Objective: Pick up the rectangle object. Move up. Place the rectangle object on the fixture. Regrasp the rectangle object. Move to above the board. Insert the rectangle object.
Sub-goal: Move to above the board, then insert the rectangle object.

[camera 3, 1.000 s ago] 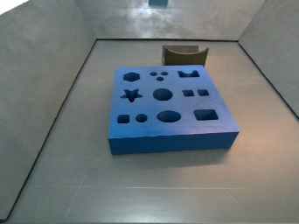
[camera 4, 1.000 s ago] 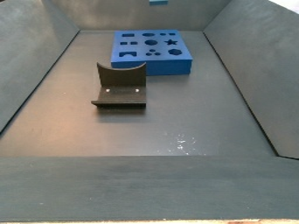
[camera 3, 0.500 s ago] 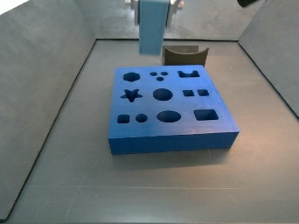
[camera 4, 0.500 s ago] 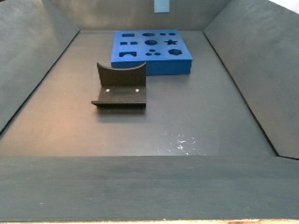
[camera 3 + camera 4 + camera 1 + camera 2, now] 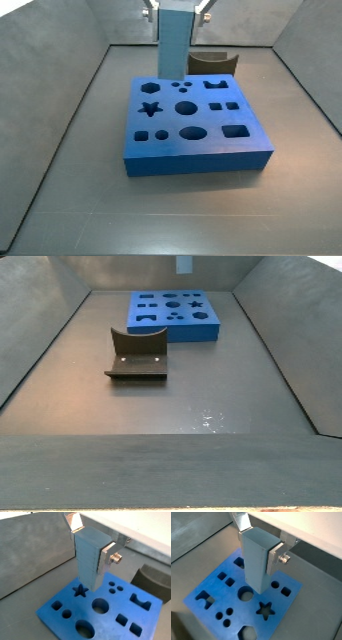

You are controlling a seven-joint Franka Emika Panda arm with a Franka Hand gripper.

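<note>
The rectangle object (image 5: 175,45), a long light grey-blue block, hangs upright with my gripper (image 5: 175,8) shut on its upper end. Both wrist views show the silver fingers (image 5: 107,554) clamped on the two sides of the block (image 5: 89,562), with my gripper (image 5: 259,543) around the block (image 5: 256,567). The blue board (image 5: 201,160) with its shaped holes lies below. The block's lower end hangs over the board (image 5: 284,603) near the star and a round hole, apart from its top. In a side view only the block's tip (image 5: 185,263) shows, above the board (image 5: 174,329).
The dark brown fixture (image 5: 214,62) stands just behind the board; it also shows nearer the camera (image 5: 138,356) and at the frame edge (image 5: 157,582). Grey walls enclose the floor on all sides.
The gripper has come down with the rectangle object: only its tip showed a second ago, now its lower end reaches the board's far edge in a side view.
</note>
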